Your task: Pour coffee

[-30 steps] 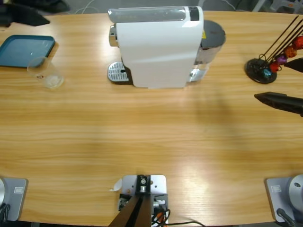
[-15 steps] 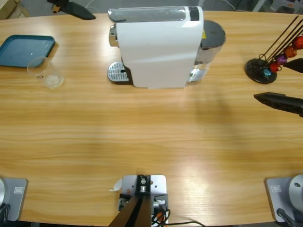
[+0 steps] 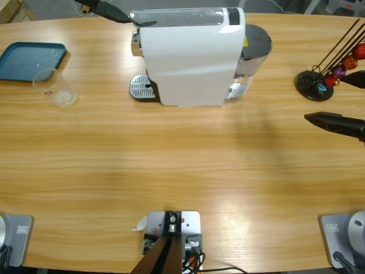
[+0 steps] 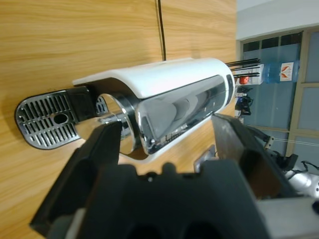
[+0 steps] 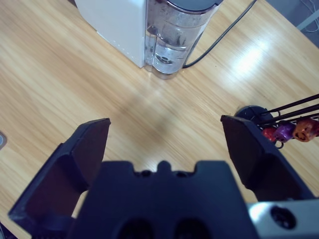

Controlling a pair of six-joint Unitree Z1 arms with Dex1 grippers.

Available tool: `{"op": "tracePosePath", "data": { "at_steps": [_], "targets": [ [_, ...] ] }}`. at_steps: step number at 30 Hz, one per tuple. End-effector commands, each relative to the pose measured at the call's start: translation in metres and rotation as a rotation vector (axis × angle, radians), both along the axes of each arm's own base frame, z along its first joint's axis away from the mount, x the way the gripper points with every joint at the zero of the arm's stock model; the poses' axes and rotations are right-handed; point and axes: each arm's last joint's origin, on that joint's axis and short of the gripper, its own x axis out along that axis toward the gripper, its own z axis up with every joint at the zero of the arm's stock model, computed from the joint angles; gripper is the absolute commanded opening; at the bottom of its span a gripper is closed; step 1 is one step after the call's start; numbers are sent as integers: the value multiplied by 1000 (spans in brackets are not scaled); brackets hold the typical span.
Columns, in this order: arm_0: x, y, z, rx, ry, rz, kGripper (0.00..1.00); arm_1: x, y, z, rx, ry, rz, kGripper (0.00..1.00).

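A white coffee machine [image 3: 191, 57] stands at the back middle of the table, its metal drip tray [image 3: 142, 88] on its left side. My left gripper [image 3: 134, 20] is open at the machine's upper left end; in the left wrist view my left gripper [image 4: 164, 127] frames the chrome top [image 4: 179, 107] above the drip tray [image 4: 47, 122]. A clear glass tumbler [image 3: 54, 88] stands far left. The coffee does not show; I cannot tell if the glass holds any. My right gripper [image 3: 326, 97] hangs open at the right edge, and my right gripper [image 5: 164, 124] looks down on bare wood.
A teal tray [image 3: 31, 60] lies at the far left behind the tumbler. A black capsule stand [image 3: 316, 83] with coloured capsules [image 5: 286, 132] stands at the right. The machine's water tank [image 5: 174, 35] and power cable [image 5: 224, 35] sit at its right end.
My left gripper has swept right along the table's far edge, from the upper left corner to the machine's top left end. The right gripper has barely shifted.
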Motion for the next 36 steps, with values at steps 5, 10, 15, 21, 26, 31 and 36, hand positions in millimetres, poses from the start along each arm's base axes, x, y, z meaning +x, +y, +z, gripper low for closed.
{"op": "tracePosePath", "data": {
  "at_steps": [5, 10, 15, 21, 26, 31, 36],
  "targets": [
    [-2, -3, -19, 1, 73, -22, 103, 3, 4, -10, -30, 36, -8, 1000],
    [-7, -1, -21, -7, 92, -36, 103, 3, 4, -10, -29, 36, -8, 1000],
    [-15, 7, -18, -9, 89, -29, 0, 3, 4, -10, -30, 36, -8, 1000],
    [-19, 10, -11, -13, 50, -45, 0, 3, 3, -10, -28, 35, -7, 1000],
    [-19, 10, -7, -15, 14, -60, 0, 2, 3, -9, -26, 34, -6, 1000],
    [-18, 6, 10, -83, -5, -73, 0, 2, 3, -9, -24, 33, -6, 1000],
    [-18, -3, 36, -142, -26, -68, 0, 2, 3, -9, -24, 33, -6, 1000]
  ]
}}
